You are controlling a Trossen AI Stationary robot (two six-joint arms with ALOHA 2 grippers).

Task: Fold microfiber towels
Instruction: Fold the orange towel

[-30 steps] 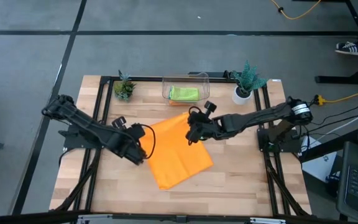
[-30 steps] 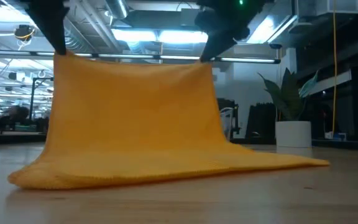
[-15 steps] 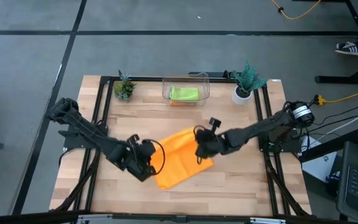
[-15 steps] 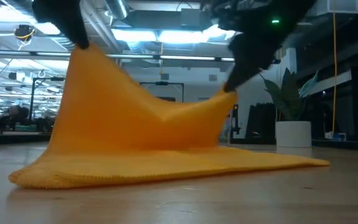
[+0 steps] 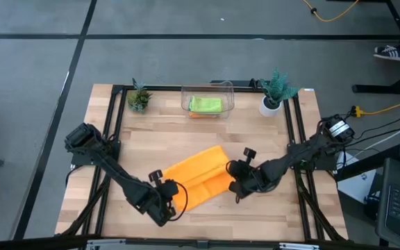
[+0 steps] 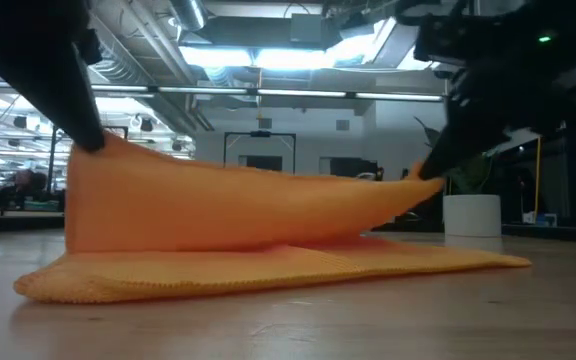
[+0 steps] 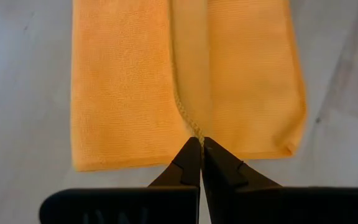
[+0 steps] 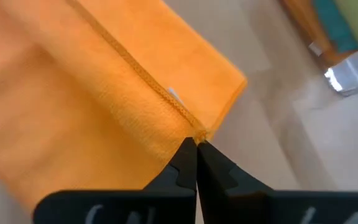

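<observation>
An orange microfiber towel (image 5: 196,177) lies at the table's middle, folded over on itself. Its lower layer (image 6: 268,268) rests flat on the wood, and its upper layer (image 6: 238,205) is held a little above it. My left gripper (image 5: 176,201) is shut on the upper layer's corner at the towel's left end. At the towel's right end my right gripper (image 5: 232,182) is shut on the other corner. In the low view the left gripper (image 6: 86,140) stands higher than the right gripper (image 6: 433,172). My left gripper pinches the corner of the upper layer at its stitched hem (image 7: 194,129) between its two fingertips, slanting down from the near left. The corner is lifted clear of the lower layer. My right gripper pinches the hem's other corner (image 8: 199,134) between its fingertips, slanting down from the near right. The cloth runs between both holds with a slight sag.
A clear plastic bin (image 5: 207,89) at the far middle holds a lime green towel (image 5: 205,104) on top of others. Small potted plants stand at the far left (image 5: 139,97) and far right (image 5: 275,90). Bare wood lies along the near edge.
Both grippers have moved toward the table's near edge and down, staying shut. They have carried the towel's lifted far edge over its near half. The cloth that hung upright between them now lies folded over, low above the lower layer, which stayed in place.
</observation>
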